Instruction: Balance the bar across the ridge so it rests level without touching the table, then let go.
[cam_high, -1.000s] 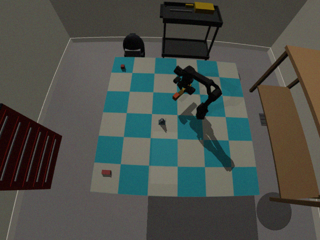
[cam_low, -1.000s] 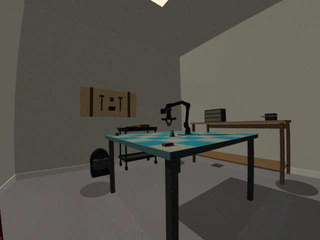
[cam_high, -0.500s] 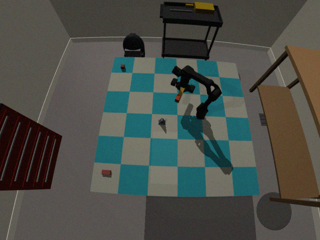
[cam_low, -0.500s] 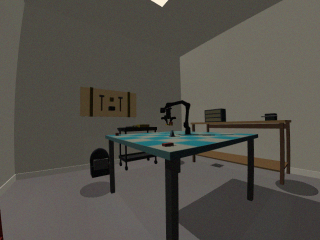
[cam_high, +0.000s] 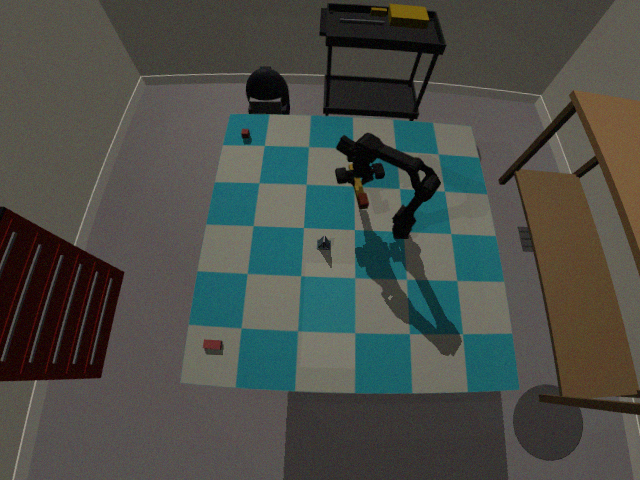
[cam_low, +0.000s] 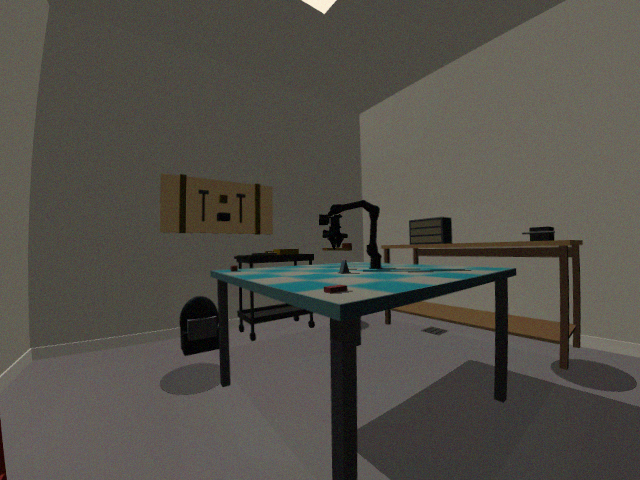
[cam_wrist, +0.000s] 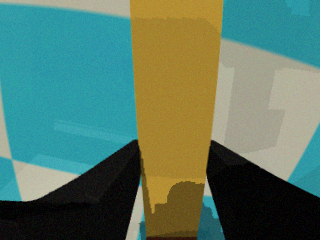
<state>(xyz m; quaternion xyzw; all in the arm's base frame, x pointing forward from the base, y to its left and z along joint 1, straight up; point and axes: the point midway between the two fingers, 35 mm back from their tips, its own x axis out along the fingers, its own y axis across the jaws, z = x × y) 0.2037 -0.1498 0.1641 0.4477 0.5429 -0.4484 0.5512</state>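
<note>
The yellow bar (cam_high: 357, 184) (cam_low: 327, 249) (cam_wrist: 175, 90) has a red block (cam_high: 362, 200) (cam_low: 347, 246) at one end. My gripper (cam_high: 357, 178) (cam_low: 334, 246) (cam_wrist: 172, 147) is shut on the bar and holds it above the table (cam_high: 325, 304) (cam_low: 361, 284), roughly level in the exterior view. The red end points toward the front of the table in the top view; in the wrist view only its dark edge shows at the bottom. The small grey ridge (cam_high: 324, 243) (cam_low: 344, 267) stands on a white square, in front and to the left of the bar in the top view. The bar does not touch it.
A red block (cam_high: 212, 344) (cam_low: 335, 288) lies near the front left corner in the top view. A small red cube (cam_high: 245, 133) (cam_low: 234, 268) lies near the back left corner. The arm's base (cam_high: 403, 226) (cam_low: 375, 262) stands right of the ridge.
</note>
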